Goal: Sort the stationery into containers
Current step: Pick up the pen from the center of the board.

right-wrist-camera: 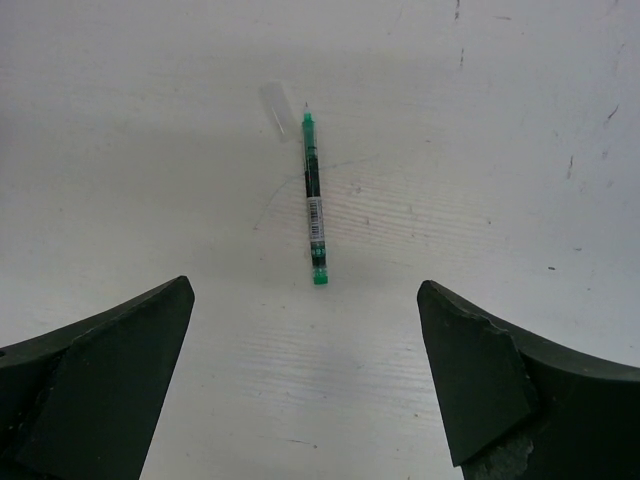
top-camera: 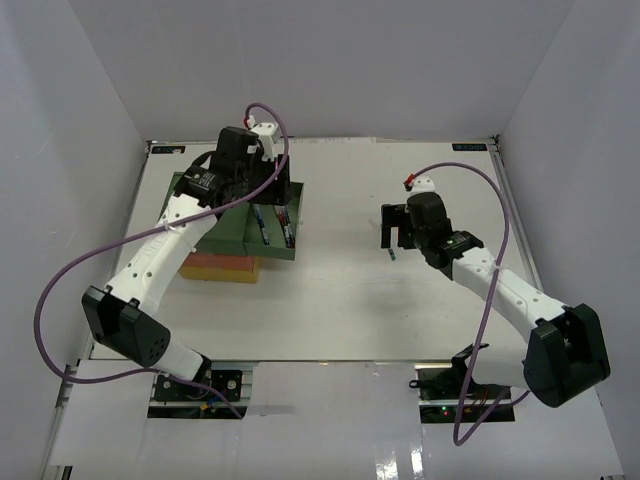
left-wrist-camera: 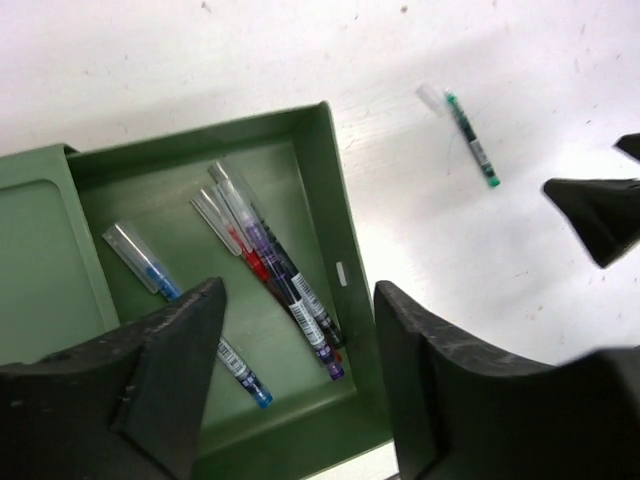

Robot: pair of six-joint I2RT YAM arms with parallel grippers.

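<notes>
— Green pen [right-wrist-camera: 314, 205]: flat on the table [right-wrist-camera: 520, 150], well apart from the drawer stack [top-camera: 225, 265], clear cap [right-wrist-camera: 275, 100] loose just beside the tip.

— Right gripper [right-wrist-camera: 305, 290] hanging above it, jaws wide apart, nothing held. Already square across the barrel. Best to drop straight down, pinch mid-length, close gently.

— Cap?

— Keep out of the pinch; probably a separate pick.

— Left gripper [left-wrist-camera: 300, 290]?

— Over the open green drawer [left-wrist-camera: 335, 200], jaws apart, empty; pens [left-wrist-camera: 285, 280] lying inside. Better moved aside before delivery.
</notes>
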